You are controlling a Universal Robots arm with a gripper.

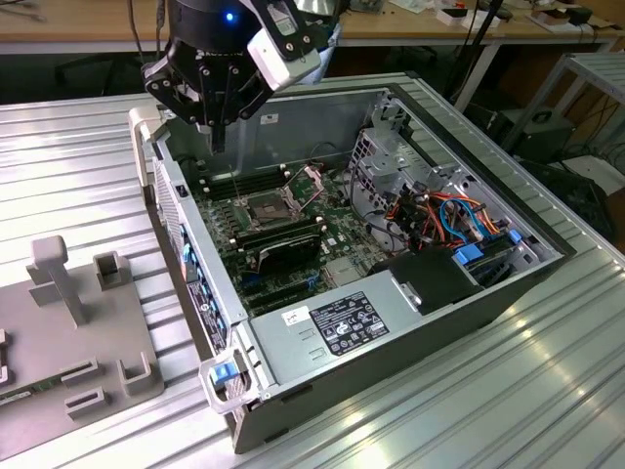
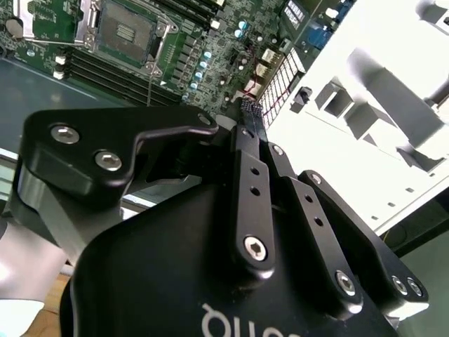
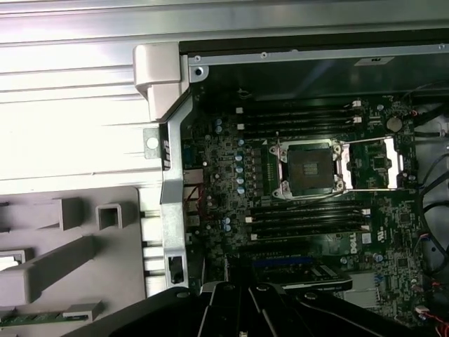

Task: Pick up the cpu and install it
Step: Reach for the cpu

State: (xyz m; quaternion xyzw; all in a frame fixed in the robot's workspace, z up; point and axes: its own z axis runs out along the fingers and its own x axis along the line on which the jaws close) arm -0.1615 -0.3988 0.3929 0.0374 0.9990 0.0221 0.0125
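My gripper (image 1: 217, 135) hangs above the far corner of the open computer case (image 1: 176, 210), on the exterior view's left. Its black fingers (image 2: 247, 116) come together at the tips, and I see nothing between them. The cpu is out of view. Below and toward the exterior view's right lies the square metal-framed socket (image 1: 266, 206) (image 2: 126, 31) (image 3: 311, 167), dark in the centre, with its metal frame (image 3: 379, 165) swung open beside it.
Long black memory slots (image 3: 302, 119) run on both sides of the socket. A grey fixture block (image 1: 68, 322) (image 3: 63, 246) with posts stands outside the case on the ribbed metal table (image 1: 508, 391). A power supply (image 1: 342, 322), drive cage (image 1: 391, 156) and coloured cables (image 1: 449, 215) occupy the case.
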